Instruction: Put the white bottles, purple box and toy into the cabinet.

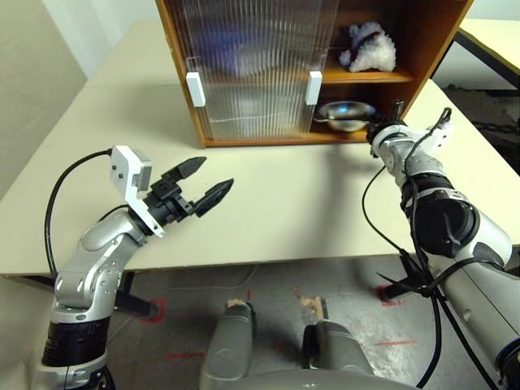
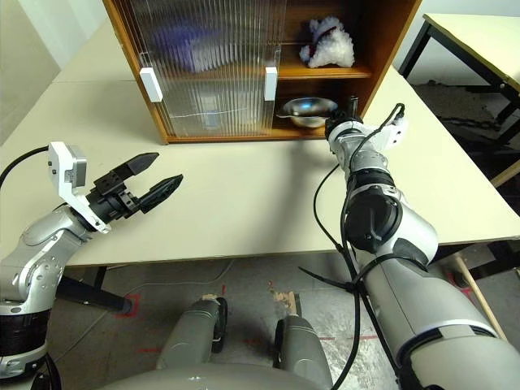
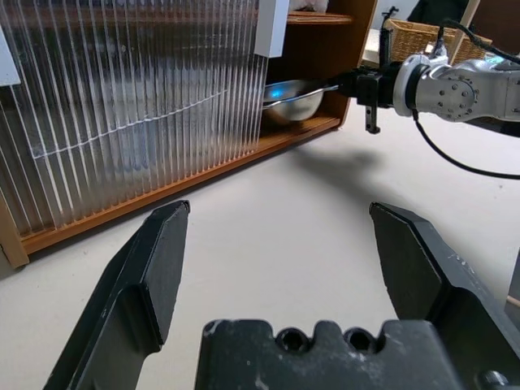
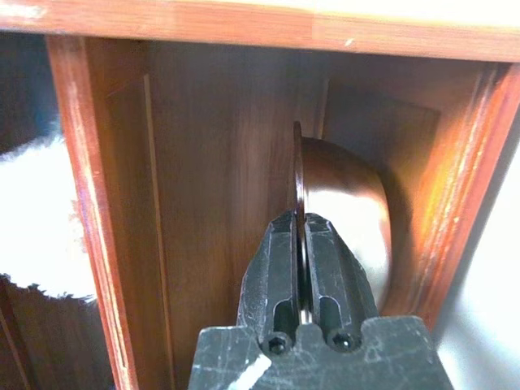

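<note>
There are no words, numbers, brand names or signs to read in any of these pictures — not on anything in them.
</note>
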`<action>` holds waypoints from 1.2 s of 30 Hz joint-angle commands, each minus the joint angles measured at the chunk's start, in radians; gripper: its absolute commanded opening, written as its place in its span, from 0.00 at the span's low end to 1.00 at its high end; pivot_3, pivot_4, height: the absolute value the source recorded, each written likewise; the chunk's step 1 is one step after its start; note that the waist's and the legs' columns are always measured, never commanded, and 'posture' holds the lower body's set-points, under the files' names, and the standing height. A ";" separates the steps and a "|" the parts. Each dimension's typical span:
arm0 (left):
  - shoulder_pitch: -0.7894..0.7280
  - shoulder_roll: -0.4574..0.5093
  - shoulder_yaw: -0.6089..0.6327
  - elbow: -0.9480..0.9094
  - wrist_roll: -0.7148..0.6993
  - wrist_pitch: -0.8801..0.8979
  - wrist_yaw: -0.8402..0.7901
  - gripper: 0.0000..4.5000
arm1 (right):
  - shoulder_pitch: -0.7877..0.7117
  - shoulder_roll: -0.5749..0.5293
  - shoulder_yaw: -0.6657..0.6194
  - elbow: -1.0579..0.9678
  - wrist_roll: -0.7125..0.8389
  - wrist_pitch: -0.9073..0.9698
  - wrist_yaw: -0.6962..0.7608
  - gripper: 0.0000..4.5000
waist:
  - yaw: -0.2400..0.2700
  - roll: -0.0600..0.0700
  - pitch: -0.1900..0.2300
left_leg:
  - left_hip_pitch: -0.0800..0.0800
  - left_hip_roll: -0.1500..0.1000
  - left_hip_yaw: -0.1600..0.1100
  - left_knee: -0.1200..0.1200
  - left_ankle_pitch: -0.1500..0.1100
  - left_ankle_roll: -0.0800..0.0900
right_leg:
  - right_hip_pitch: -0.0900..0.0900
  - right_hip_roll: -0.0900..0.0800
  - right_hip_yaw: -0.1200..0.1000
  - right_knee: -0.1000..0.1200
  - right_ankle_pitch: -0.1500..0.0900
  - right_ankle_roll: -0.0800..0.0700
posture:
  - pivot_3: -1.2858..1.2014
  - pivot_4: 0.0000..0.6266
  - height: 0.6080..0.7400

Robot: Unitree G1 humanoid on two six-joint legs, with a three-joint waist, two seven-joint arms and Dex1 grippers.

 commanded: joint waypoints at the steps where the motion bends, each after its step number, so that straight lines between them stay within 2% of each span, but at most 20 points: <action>1: 0.019 -0.001 0.006 -0.029 -0.003 -0.002 0.005 1.00 | 0.000 0.015 0.005 0.034 -0.023 -0.015 -0.058 0.00 | 0.000 0.000 0.000 | 0.000 0.000 0.000 0.000 0.000 0.000 | 0.000 0.000 0.000 0.000 0.000 0.000 | 0.64 0.11 1.00; 2: 0.021 -0.002 0.006 -0.031 -0.003 -0.001 0.008 1.00 | 0.001 0.016 0.007 0.036 -0.028 -0.019 -0.071 0.00 | 0.000 0.000 0.000 | 0.000 0.000 0.000 0.000 0.000 0.000 | 0.000 -0.001 0.000 0.000 0.000 -0.001 | 0.64 0.11 1.00; 3: 0.022 -0.003 0.006 -0.033 -0.003 -0.001 0.009 1.00 | 0.002 0.017 0.008 0.038 -0.033 -0.023 -0.079 0.14 | 0.000 0.000 0.000 | 0.000 0.000 0.000 0.000 0.000 0.000 | 0.000 -0.001 0.000 0.000 0.000 -0.001 | 0.64 0.11 1.00; 8: 0.029 -0.002 0.013 -0.040 -0.005 -0.001 0.015 1.00 | 0.000 0.019 0.006 0.041 -0.049 -0.023 -0.082 0.52 | 0.003 0.003 0.002 | 0.000 0.000 0.000 -0.001 0.000 0.000 | 0.000 -0.001 0.000 0.000 0.000 -0.001 | 0.65 0.11 1.00; 14: 0.031 -0.001 0.014 -0.039 -0.006 -0.003 0.014 1.00 | -0.012 0.003 0.041 0.030 -0.096 -0.042 -0.006 0.99 | 0.012 0.003 0.002 | 0.000 0.000 0.000 -0.003 0.000 0.000 | 0.000 0.001 -0.001 0.000 0.001 0.002 | 0.64 0.10 1.00; 26: 0.018 -0.001 0.002 -0.028 -0.007 -0.003 0.001 1.00 | 0.045 -0.060 0.280 -0.014 -0.320 -0.010 0.149 0.99 | 0.021 0.003 0.002 | 0.000 -0.001 0.000 -0.004 0.000 0.000 | -0.001 0.000 -0.001 -0.001 -0.002 -0.002 | 0.63 0.10 1.00; 31: 0.013 -0.005 0.000 -0.027 -0.011 -0.003 -0.005 1.00 | 0.083 -0.078 0.299 -0.053 -0.322 0.024 0.154 0.99 | 0.021 0.003 0.002 | 0.000 -0.001 0.000 -0.004 0.000 0.000 | -0.001 0.000 -0.001 -0.001 -0.001 0.000 | 0.63 0.10 1.00; 36: 0.001 -0.013 0.002 -0.021 -0.006 -0.019 -0.007 1.00 | 0.142 -0.099 0.346 -0.114 -0.372 -0.041 0.117 0.99 | 0.021 0.003 0.002 | 0.000 -0.001 0.001 -0.004 0.000 0.000 | -0.001 0.000 -0.001 -0.001 -0.001 0.000 | 0.63 0.09 1.00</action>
